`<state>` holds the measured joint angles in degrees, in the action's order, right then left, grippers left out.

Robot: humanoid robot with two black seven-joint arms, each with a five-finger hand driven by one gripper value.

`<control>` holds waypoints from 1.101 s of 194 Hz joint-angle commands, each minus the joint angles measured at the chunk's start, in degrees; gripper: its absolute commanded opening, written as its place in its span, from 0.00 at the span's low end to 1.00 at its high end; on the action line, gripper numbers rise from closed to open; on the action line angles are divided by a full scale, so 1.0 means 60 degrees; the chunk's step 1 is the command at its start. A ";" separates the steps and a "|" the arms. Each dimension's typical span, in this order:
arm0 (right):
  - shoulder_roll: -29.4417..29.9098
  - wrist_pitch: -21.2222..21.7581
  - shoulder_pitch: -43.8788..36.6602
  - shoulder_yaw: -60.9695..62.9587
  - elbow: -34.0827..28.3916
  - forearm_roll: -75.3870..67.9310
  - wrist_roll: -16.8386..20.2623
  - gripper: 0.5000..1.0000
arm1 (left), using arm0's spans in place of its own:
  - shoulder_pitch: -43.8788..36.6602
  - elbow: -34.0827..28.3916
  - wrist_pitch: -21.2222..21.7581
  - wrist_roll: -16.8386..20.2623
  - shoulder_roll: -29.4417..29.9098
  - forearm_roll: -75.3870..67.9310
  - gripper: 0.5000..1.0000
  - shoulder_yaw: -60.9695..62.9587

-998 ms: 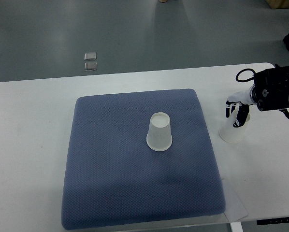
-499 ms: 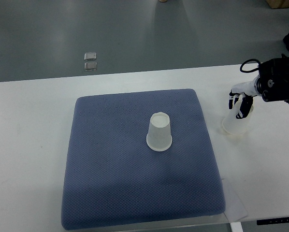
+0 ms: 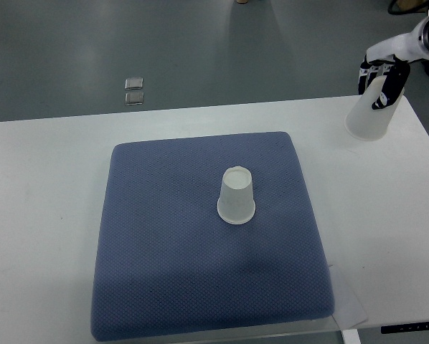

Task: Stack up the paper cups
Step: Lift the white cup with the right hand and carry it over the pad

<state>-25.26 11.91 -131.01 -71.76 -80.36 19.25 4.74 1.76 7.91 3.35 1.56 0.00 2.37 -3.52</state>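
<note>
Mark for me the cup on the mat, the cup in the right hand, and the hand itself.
Upside-down paper cup (image 3: pixel 237 197), top view, on its side wall.
Held paper cup (image 3: pixel 369 118), top view, on its lower wall.
Right hand (image 3: pixel 382 75), top view, on the fingers gripping the cup.

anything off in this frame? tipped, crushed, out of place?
Nothing stands out. One paper cup stands upside down on the blue mat, undamaged. The right hand holds the second cup mouth-down near the table's far right corner. Nothing spilled or crushed.
</note>
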 commanded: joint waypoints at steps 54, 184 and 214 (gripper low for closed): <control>0.0137 0.1940 -0.3068 -0.0124 -0.0362 0.0000 0.0046 0.30 | 0.0014 -0.0001 -0.0001 0.0003 0.0000 0.0000 1.00 0.0000; 0.1763 0.1867 -0.2511 0.1663 -0.0303 -0.1230 0.0046 0.30 | -0.0001 -0.0015 -0.0001 0.0003 0.0000 0.0000 1.00 0.0000; 0.2335 0.1881 -0.2028 0.2380 0.0107 -0.1494 0.0046 0.30 | -0.0001 -0.0015 -0.0001 0.0003 0.0000 0.0000 1.00 0.0000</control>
<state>-13.46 23.10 -145.05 -60.23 -81.36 11.31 5.01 1.77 7.82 3.34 1.60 0.00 2.37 -3.52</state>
